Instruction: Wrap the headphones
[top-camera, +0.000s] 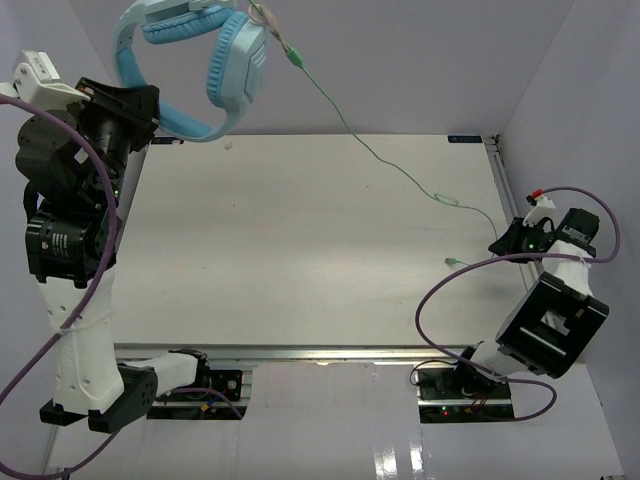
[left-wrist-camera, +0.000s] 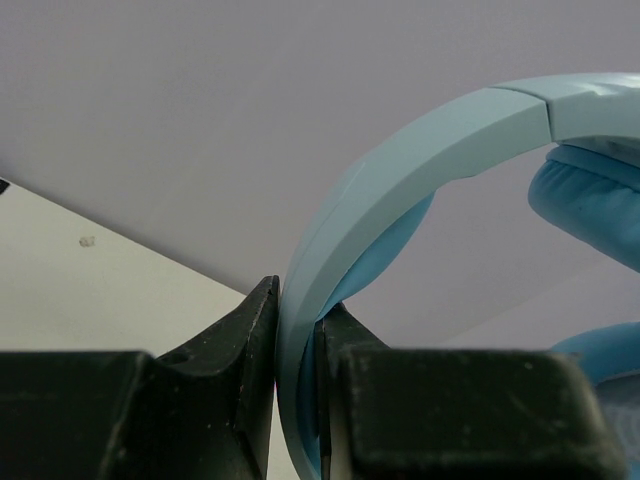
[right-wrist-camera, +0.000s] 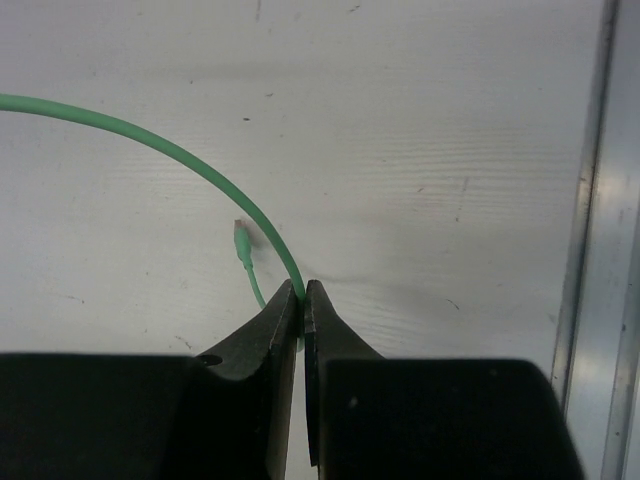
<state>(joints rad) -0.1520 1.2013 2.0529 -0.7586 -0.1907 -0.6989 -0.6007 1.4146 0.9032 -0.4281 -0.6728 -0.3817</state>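
We judge 0 turns wound yet: left gripper (left-wrist-camera: 300, 300) clamps the headphones (top-camera: 235, 60) by the band (left-wrist-camera: 400, 150), right gripper (right-wrist-camera: 303, 290) pinches the cable (right-wrist-camera: 150, 130) near its plug.

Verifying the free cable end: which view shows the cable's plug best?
Right wrist: the plug sits close up, just beyond the right tool, which is shut on the cable. Top external shows it only as a tiny speck near that tool. Left wrist shows none of it, just the headband.

Cable (top-camera: 386, 158) slanting across open tabletop (top-camera: 280, 260)
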